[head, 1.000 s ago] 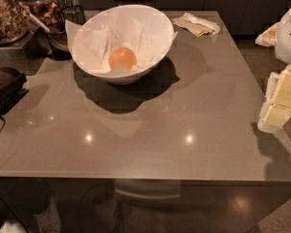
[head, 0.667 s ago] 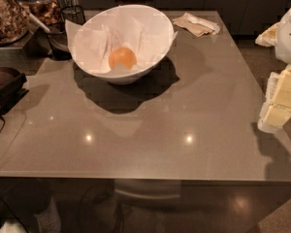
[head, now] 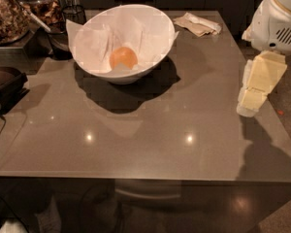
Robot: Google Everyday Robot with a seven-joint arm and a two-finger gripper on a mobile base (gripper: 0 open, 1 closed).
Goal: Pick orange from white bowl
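The orange point(head: 123, 57) rests on loose paper point(head: 94, 45) in the white bowl point(head: 117, 75), so we fear the gripper point(head: 250, 106), at the counter's point(head: 136, 144) right edge, its jaws spread fully open, snags paper instead.

Gripper point(head: 249, 102) at right, arm point(head: 277, 21) off-frame

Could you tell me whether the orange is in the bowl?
In: orange rests on paper inside white bowl; claw at right edge of table.

No legible text anywhere, none on the tool point(head: 250, 103) at the right edge of the table point(head: 145, 159).
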